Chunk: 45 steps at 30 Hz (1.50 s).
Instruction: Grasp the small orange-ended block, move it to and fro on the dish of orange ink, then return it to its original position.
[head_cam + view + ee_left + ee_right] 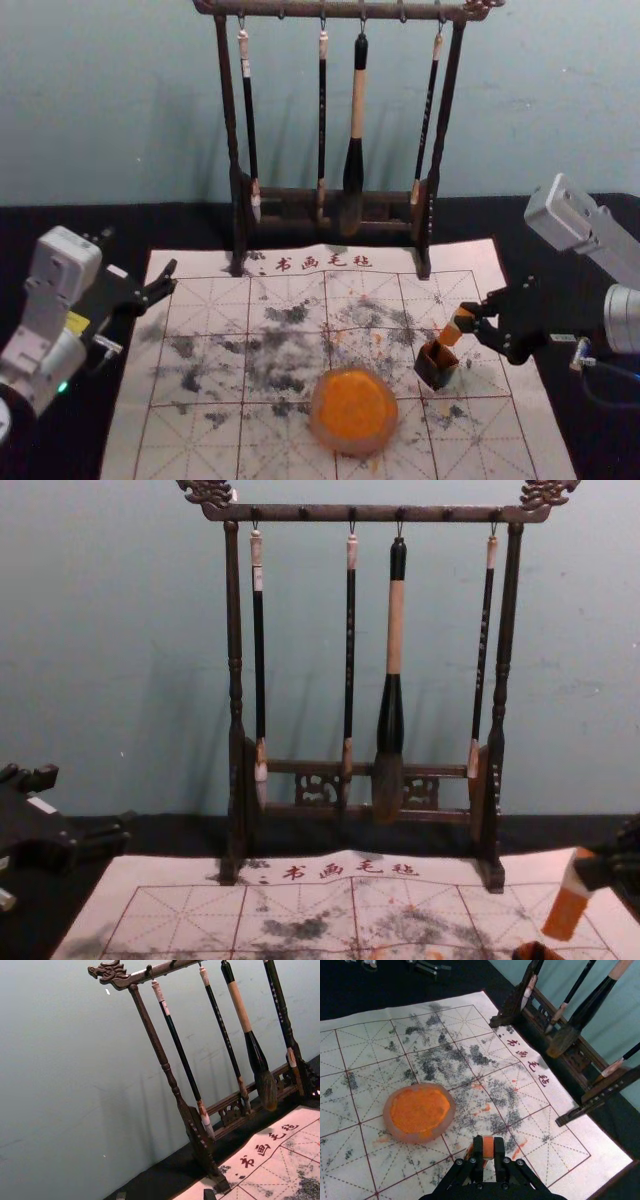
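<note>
In the head view, your right gripper [466,318] was at the right of the frame, its jaws closed on the orange-ended block [453,330], tilted near the mouth of the small dark box [436,366]. The dish of orange ink [353,412] sat at bottom centre on the calligraphy mat [205,345]. Your left gripper [139,255] was parked at the left, jaws wide.

In the left wrist view, you had the brush rack [172,1082] and hanging brushes [182,1055].

In the right wrist view, your jaws pinched the block, well apart from the dish.

In the chest view, the block slanted down at lower right, orange end lowest.
</note>
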Each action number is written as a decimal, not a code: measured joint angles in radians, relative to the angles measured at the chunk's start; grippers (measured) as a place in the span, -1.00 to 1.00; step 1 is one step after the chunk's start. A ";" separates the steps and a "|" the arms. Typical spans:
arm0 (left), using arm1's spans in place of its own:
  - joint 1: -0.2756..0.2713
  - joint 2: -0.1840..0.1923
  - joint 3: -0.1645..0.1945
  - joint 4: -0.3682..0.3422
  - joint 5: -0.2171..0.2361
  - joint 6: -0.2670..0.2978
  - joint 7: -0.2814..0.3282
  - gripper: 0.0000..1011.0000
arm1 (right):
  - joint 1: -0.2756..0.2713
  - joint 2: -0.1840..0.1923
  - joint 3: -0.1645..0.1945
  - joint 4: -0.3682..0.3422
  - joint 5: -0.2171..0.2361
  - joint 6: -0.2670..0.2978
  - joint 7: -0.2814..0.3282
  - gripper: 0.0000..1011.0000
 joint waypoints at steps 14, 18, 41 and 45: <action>0.000 0.000 0.000 0.000 0.000 0.000 0.000 0.98 | 0.003 -0.013 -0.017 0.015 -0.005 0.013 0.013 -0.84; 0.000 0.000 0.000 0.000 0.000 0.000 0.000 0.98 | 0.009 -0.020 -0.030 0.027 -0.013 0.016 0.021 -0.83; 0.000 0.000 0.000 0.000 0.000 0.000 0.000 0.98 | 0.052 -0.069 -0.079 0.118 -0.047 0.027 0.048 -0.84; 0.000 0.000 0.000 0.000 0.000 0.000 0.000 0.98 | 0.059 -0.076 -0.083 0.132 -0.049 0.029 0.052 -0.83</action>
